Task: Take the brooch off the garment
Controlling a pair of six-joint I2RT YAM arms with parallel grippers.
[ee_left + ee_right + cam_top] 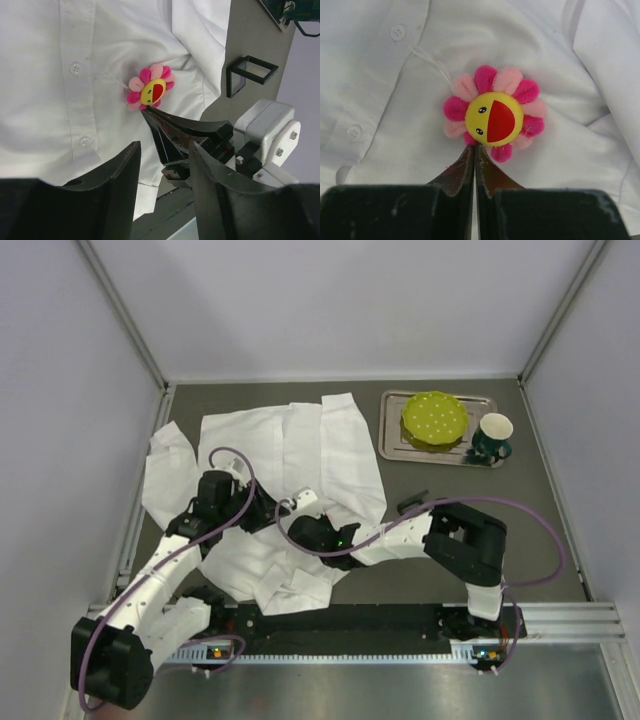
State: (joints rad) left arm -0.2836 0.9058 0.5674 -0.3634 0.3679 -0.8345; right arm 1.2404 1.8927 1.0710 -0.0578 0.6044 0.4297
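Observation:
The white shirt [300, 440] lies spread on the dark table, also in the left wrist view [60, 100] and the right wrist view [395, 100]. The brooch [494, 119], pink petals round a yellow face, sits pinned on it beside the button placket; it also shows in the left wrist view [151, 89]. In the top view it is hidden under the grippers. My right gripper [475, 146] is shut, its tips pinching the brooch's lower edge [143, 109]. My left gripper [164, 147] is open and empty, well above the shirt and short of the brooch, close beside the right one [265, 510].
A small black square frame [250, 72] [412, 502] lies on the table right of the shirt. At the back right a metal tray [392, 445] holds a green dotted plate [435, 418] and a dark green mug [492, 437]. Cell walls stand on both sides.

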